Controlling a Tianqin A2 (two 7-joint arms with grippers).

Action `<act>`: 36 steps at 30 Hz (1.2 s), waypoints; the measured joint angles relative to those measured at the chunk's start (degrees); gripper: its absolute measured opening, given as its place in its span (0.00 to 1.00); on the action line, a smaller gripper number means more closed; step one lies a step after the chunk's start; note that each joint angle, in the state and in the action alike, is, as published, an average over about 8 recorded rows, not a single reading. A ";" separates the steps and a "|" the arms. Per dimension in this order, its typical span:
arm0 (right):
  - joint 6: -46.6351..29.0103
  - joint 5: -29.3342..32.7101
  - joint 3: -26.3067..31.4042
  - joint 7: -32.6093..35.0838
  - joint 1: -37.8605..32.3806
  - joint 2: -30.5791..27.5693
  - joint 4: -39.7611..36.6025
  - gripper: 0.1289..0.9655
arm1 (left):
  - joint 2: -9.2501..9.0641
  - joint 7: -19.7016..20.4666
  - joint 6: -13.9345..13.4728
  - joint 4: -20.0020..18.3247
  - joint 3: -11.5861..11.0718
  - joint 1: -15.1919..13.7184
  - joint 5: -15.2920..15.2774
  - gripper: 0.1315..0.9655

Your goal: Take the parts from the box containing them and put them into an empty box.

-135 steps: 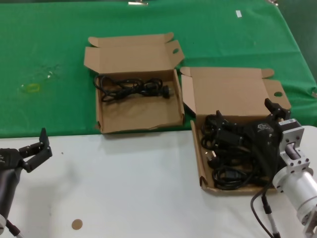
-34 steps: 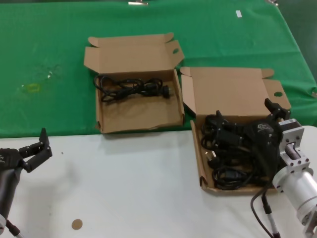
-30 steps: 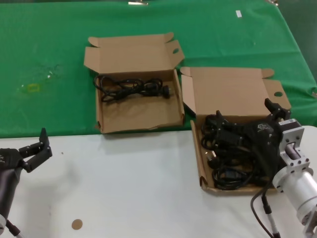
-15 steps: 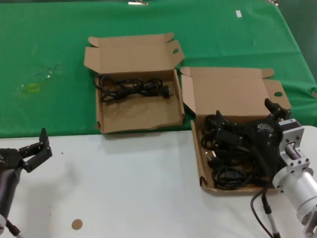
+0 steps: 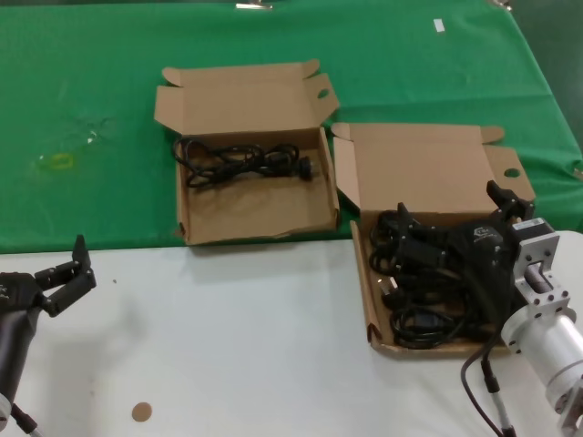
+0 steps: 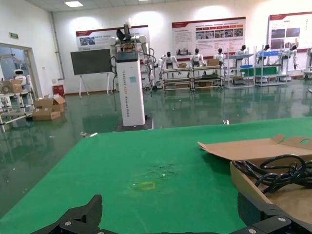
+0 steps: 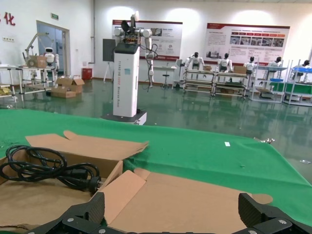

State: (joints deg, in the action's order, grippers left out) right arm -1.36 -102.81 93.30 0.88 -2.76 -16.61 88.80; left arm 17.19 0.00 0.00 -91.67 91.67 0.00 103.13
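Note:
The box containing the parts (image 5: 428,173) sits at the right, lid up, with a pile of black coiled cords (image 5: 421,282) in it. My right gripper (image 5: 453,218) hangs open just over that pile, facing the lid (image 7: 195,200), and holds nothing. Its own view shows its fingertips (image 7: 96,207) wide apart. The squarish box (image 5: 255,214) at centre-left holds one cord (image 5: 246,159), also seen as a cord (image 7: 44,168) and a cord (image 6: 278,170) from the wrists. My left gripper (image 5: 64,276) stays open over the white table at the far left, its gripper (image 6: 170,222) empty.
Green cloth (image 5: 91,82) covers the far half of the table, with a yellow mark (image 5: 55,162). The near half is white table (image 5: 237,346) with a small brown disc (image 5: 140,411). My right arm's own black cable (image 5: 487,391) hangs by the near edge.

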 joint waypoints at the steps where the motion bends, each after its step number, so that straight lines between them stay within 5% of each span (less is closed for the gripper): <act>1: 0.00 0.00 0.00 0.00 0.00 0.00 0.00 1.00 | 0.00 0.00 0.00 0.00 0.00 0.00 0.00 1.00; 36: 0.00 0.00 0.00 0.00 0.00 0.00 0.00 1.00 | 0.00 0.00 0.00 0.00 0.00 0.00 0.00 1.00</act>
State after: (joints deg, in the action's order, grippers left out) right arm -1.36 -102.81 93.30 0.88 -2.76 -16.61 88.80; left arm 17.19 0.00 0.00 -91.67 91.67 0.00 103.13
